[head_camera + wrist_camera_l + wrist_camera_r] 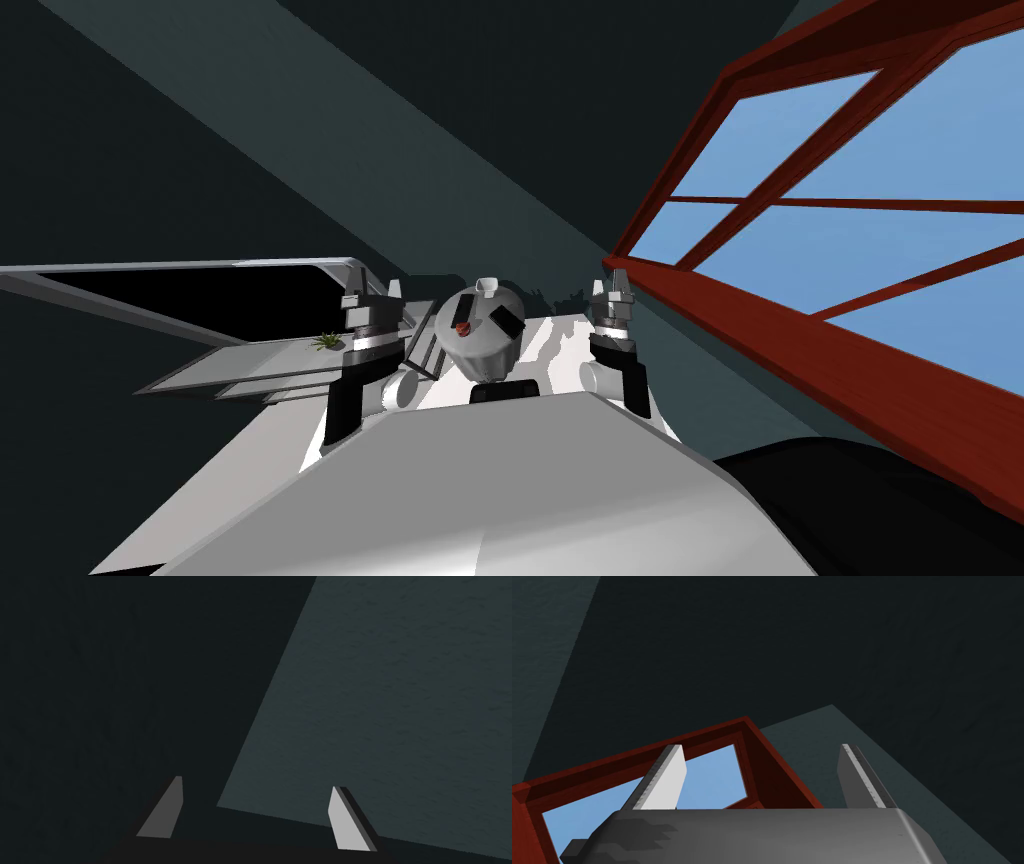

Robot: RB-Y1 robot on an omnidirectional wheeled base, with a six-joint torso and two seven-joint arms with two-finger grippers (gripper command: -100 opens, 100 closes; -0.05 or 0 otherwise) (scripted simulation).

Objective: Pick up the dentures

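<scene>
Dentures: I cannot make them out for certain. My best guess is the small red thing [462, 326] at 12 o'clock, sitting on the flat top of a grey rounded object [490, 352].
Support: the grey object seems to be a table on the pale floor [560, 338] just ahead of me.
Left claw [373, 289]: raised at 11 o'clock, just beside the grey object. Its fingers [167, 811] are spread wide and hold nothing, and it points upward, away from the table.
Right claw [612, 284]: raised at 1 o'clock, near the red window frame [800, 350]. Its fingers [662, 781] are spread wide and it is empty.
Also there: a small green plant [326, 341] at 10 o'clock on a grey ledge [230, 365].
Step in hand: by my reading the reach has not begun, since both claws aim up, not at the red thing.
Doing it well: use the left arm, which looks nearer. Tip its wrist down until its camera shows the red thing between the fingers. Keep the claw wide until it straddles the thing, then close gently.
Risk: a small piece on a flat tabletop may slide if nudged, so come straight down over it.
</scene>
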